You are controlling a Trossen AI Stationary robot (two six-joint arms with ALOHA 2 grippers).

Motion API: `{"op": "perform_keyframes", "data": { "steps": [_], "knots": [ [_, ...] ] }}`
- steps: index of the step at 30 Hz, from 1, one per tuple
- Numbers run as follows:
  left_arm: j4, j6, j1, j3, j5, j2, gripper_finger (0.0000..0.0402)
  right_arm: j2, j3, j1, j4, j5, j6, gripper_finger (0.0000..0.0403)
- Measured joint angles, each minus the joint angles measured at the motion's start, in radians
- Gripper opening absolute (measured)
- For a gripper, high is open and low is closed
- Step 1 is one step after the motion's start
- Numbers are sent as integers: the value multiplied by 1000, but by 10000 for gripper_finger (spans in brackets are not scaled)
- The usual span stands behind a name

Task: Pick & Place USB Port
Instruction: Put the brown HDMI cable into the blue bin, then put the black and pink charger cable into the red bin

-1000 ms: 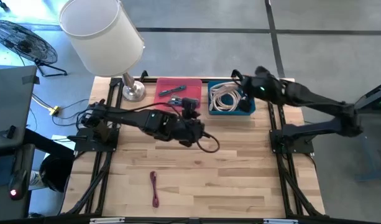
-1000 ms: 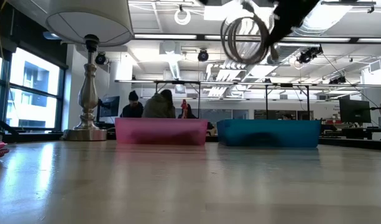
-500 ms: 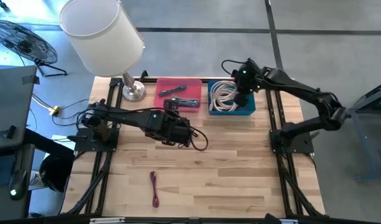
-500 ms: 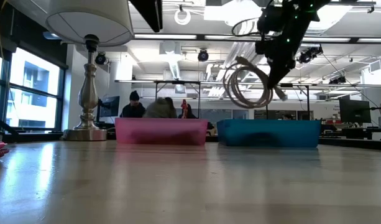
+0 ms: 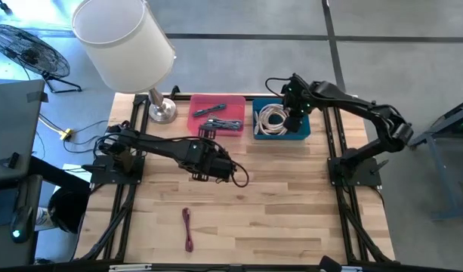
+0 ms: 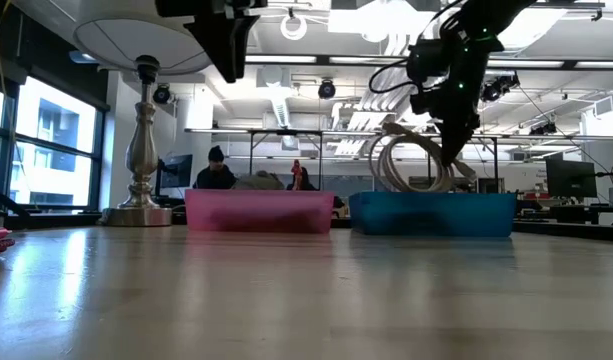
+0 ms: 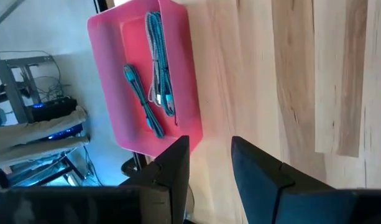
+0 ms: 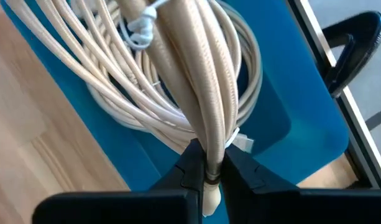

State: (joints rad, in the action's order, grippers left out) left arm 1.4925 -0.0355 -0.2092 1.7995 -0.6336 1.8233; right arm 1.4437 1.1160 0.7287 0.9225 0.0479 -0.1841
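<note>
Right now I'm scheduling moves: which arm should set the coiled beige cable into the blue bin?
The right. Its gripper is already shut on the coiled beige cable, hanging just above the blue plastic bin. The left gripper is over bare table, holding nothing.

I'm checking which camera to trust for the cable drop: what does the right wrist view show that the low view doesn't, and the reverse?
Only the right wrist view shows the right gripper pinching the beige cable coil, with more coils lying inside the blue bin. Only the low view shows the coil hanging partly above the bin's rim, plus the pink bin, the lamp and the left gripper raised. Both share the held coil, the blue bin and the right gripper.
</note>
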Motion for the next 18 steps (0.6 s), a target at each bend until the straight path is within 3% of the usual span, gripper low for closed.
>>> {"op": "perform_keyframes", "data": {
  "steps": [10, 18],
  "knots": [
    [-26, -26, 0, -7, 18, 0, 115, 0, 0, 0, 3, -2, -4, 167],
    [-23, -22, 0, -29, 84, 0, 115, 0, 0, -3, 12, -1, -14, 192]
  ]
}}
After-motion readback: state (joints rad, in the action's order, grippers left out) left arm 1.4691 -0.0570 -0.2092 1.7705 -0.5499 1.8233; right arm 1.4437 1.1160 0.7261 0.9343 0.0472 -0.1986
